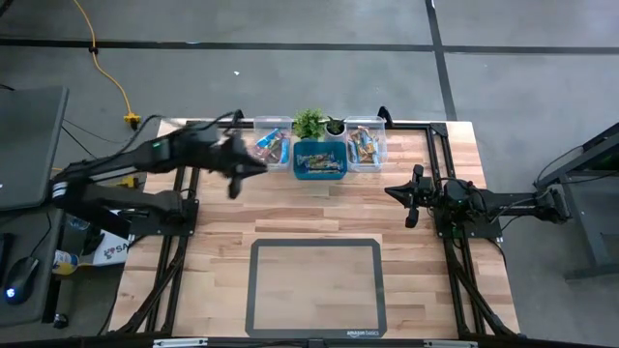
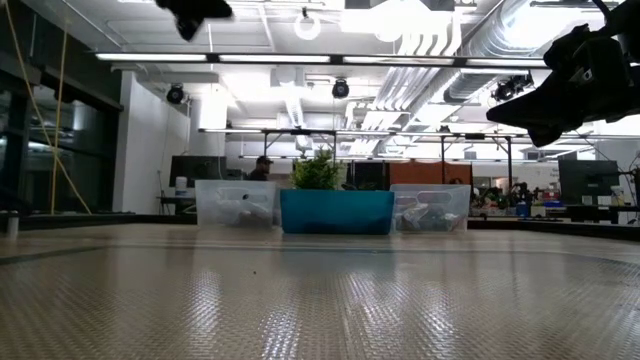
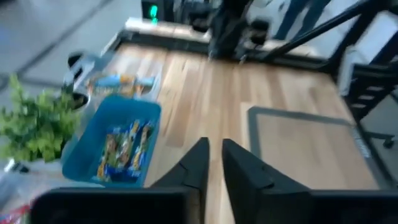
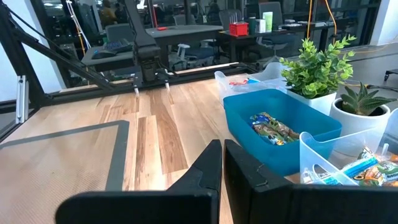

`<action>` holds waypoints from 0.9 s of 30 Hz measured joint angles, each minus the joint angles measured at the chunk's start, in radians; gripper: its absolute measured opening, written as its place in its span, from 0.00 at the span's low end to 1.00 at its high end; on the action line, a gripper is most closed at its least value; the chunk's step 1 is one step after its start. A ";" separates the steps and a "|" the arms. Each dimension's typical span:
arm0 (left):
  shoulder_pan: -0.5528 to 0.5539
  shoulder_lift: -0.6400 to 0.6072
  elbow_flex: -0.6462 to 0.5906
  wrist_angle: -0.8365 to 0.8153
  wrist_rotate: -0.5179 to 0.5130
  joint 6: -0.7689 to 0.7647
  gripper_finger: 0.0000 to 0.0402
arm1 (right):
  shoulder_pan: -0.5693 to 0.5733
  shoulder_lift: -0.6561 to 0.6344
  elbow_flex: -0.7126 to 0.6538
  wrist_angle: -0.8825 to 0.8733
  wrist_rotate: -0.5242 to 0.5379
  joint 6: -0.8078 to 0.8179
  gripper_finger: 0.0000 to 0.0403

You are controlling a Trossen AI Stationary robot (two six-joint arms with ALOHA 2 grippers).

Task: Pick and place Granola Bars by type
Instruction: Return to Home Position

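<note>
Sorting station, bins in a row at the far edge of the worktop (image 1: 222, 251). Granola bars (image 1: 321, 162) are lodged in the blue bin (image 1: 296, 159) at the middle, and more are seen in the left clear bin (image 1: 259, 126) and the right clear bin (image 1: 381, 126); every bar in view lies inside a bin. A leafy plant (image 1: 309, 123) and a small potted plant (image 1: 336, 127) are set just behind the blue bin. Left gripper (image 3: 215, 146): raised above the worktop, just near and left of the left clear bin; fingers drawn almost together with only a narrow slit between them, nothing held. Right gripper (image 4: 222, 146): parked at the right side of the worktop, well apart from the bins; fingers closed, nothing held. Hazards, as judged: the left arm is stretched out close to the left clear bin, so a low or sideways retreat could catch the rim, by which the light bin might be shoved or tipped and the sorted bars spilled or mixed. The plants could be brushed only if the arm were swung far. Little risk is attached to the right arm. A grey-bordered mat (image 1: 253, 290) on the near worktop is noted.
</note>
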State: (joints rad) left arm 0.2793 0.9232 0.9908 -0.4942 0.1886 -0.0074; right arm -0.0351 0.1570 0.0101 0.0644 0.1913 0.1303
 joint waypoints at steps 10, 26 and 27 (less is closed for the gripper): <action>-0.177 -0.330 -0.118 -0.078 -0.090 -0.079 0.00 | 0.000 0.000 0.000 0.000 0.000 0.000 0.00; -0.228 -0.792 -0.534 -0.022 -0.009 -0.117 0.00 | 0.000 0.000 0.000 0.000 0.000 0.000 0.00; -0.228 -0.813 -0.563 0.005 0.013 -0.125 0.00 | 0.000 0.000 0.000 0.000 0.000 0.000 0.00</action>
State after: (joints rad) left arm 0.0517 0.1106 0.4281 -0.4895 0.2014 -0.1327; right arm -0.0349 0.1570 0.0103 0.0643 0.1913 0.1303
